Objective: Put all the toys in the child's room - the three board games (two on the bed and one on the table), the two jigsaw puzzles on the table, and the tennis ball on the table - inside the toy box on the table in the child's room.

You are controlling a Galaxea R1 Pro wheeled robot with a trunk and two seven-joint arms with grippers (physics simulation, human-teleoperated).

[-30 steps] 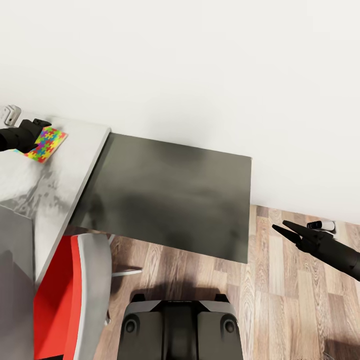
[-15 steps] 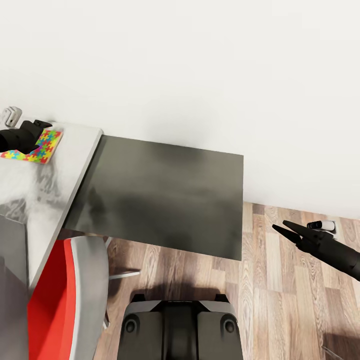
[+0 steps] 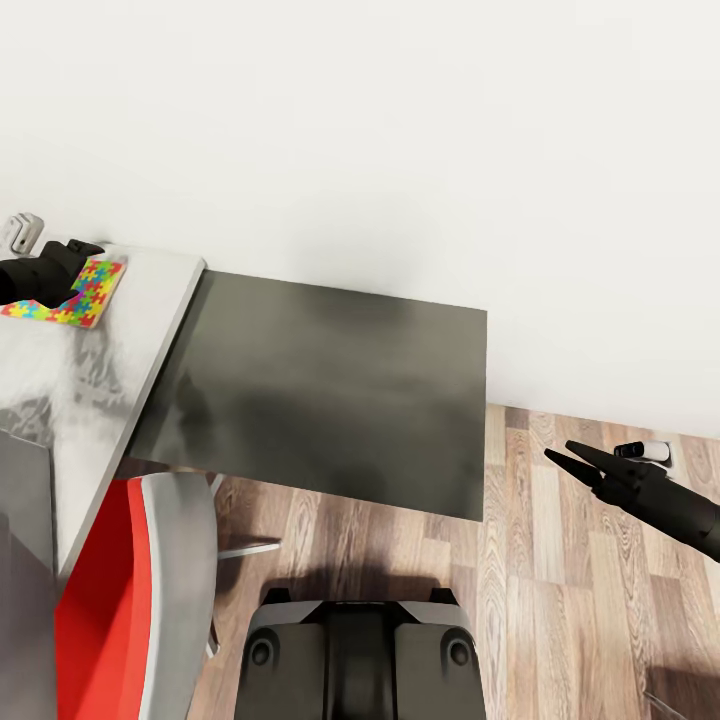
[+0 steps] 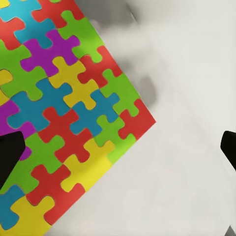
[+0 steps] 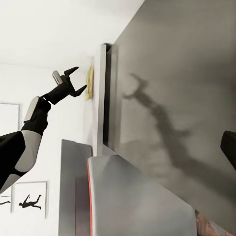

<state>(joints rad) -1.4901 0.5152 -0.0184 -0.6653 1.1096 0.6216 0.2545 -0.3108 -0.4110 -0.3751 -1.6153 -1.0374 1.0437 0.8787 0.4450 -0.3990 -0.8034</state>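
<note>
One jigsaw puzzle (image 4: 64, 123) on the table (image 3: 120, 330) — left end effector (image 5: 73, 81) agape above.

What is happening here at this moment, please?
A two-armed robot stands at a pale table beside a dark grey cabinet. Its left gripper hangs open over a colourful jigsaw puzzle lying flat on the table, with nothing gripped. The right gripper is off to the side above the wood floor, also open and empty. A red chair stands by the table.
</note>
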